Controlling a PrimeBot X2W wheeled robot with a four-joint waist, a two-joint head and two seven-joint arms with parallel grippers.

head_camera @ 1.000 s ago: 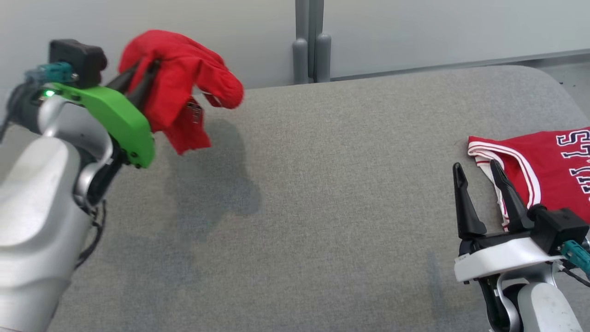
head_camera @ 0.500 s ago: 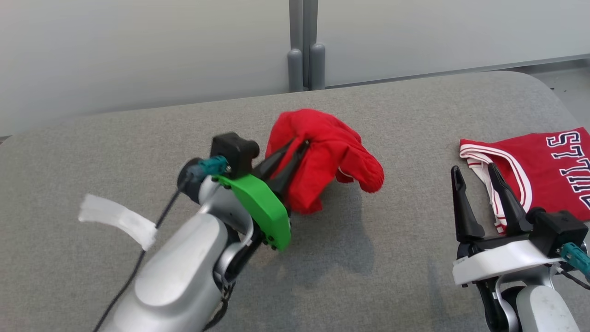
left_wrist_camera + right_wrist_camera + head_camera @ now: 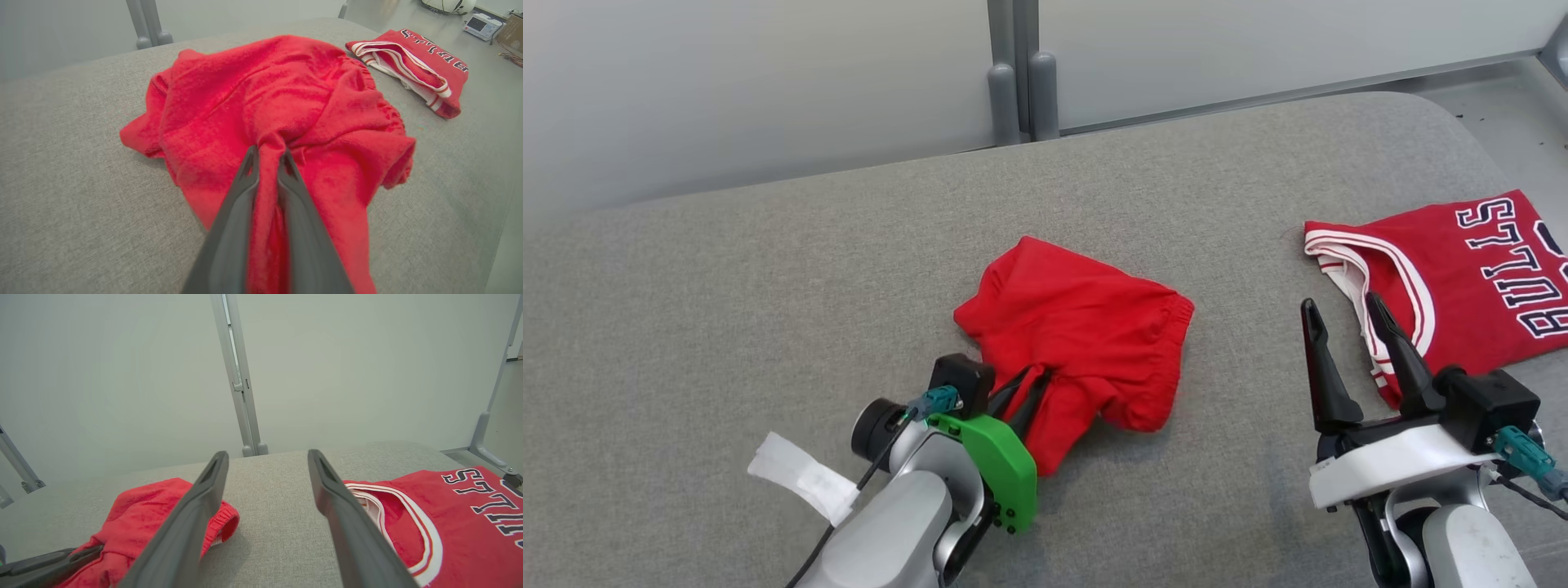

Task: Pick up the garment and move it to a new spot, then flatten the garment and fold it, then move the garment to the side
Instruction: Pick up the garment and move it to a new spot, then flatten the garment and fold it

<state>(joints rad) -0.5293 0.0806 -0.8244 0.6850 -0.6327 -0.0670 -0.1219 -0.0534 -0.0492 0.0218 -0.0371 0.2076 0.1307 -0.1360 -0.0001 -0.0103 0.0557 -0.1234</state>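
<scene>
Garment sits clamped in left jaws, wrist view; head view adds right jaws spread empty.

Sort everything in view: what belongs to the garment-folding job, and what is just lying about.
Job: red garment, pinched in the shut left gripper; open right gripper, empty; grey padded table.
Lying about: Bulls jersey at the table's right; grey posts behind.

Looks onto a grey fabric-covered bench with a rounded far corner. Backs onto pale grey wall panels, joined at a grey metal post. Leaves smooth grey floor beyond, softly and evenly lit.
</scene>
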